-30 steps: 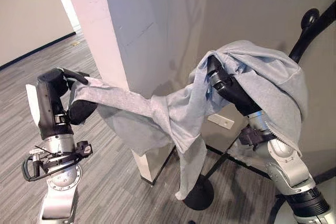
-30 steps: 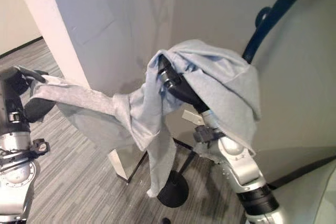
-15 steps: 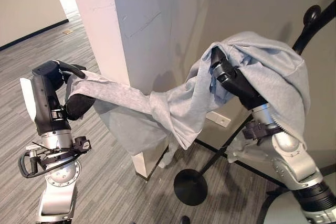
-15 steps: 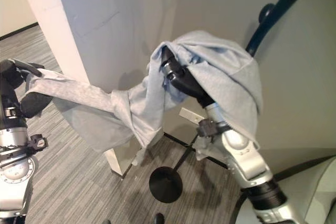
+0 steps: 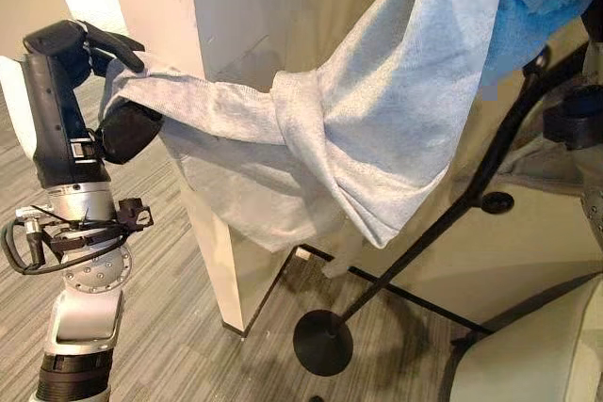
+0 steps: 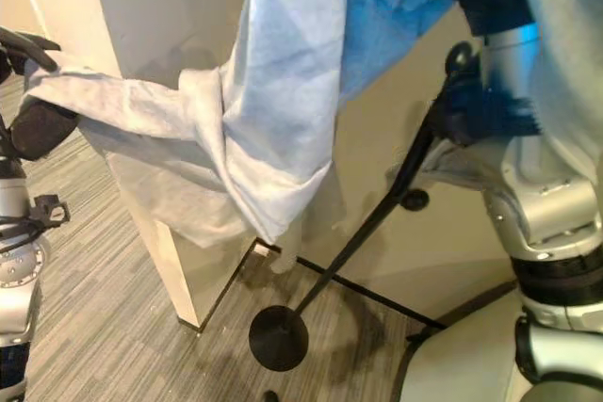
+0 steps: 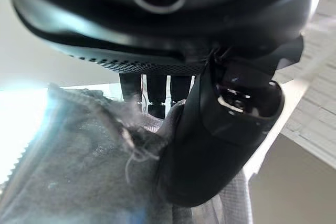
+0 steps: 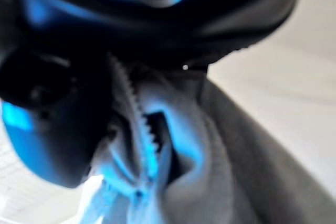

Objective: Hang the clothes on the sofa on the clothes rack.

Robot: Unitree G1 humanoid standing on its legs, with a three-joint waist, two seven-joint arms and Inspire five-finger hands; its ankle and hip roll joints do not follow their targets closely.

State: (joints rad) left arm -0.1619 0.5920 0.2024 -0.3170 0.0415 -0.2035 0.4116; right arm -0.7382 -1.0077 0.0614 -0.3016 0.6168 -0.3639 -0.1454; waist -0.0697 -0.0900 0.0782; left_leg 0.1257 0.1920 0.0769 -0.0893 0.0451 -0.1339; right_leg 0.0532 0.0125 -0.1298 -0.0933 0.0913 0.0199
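left hand (image 5: 89,72) pinches grey garment (image 5: 377,129) (hem edge) | rack (image 5: 443,223) beside

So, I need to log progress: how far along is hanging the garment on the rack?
Done: the grey zip-up garment is picked up, off any sofa. In hand: the left hand pinches one end, and the right hand grips cloth by the zipper, stretching it beside the white pillar. Left: getting it onto the black clothes rack; it hangs on no hook yet.

Carpeted office-like room (image 5: 188,327), white pillar (image 5: 179,7)
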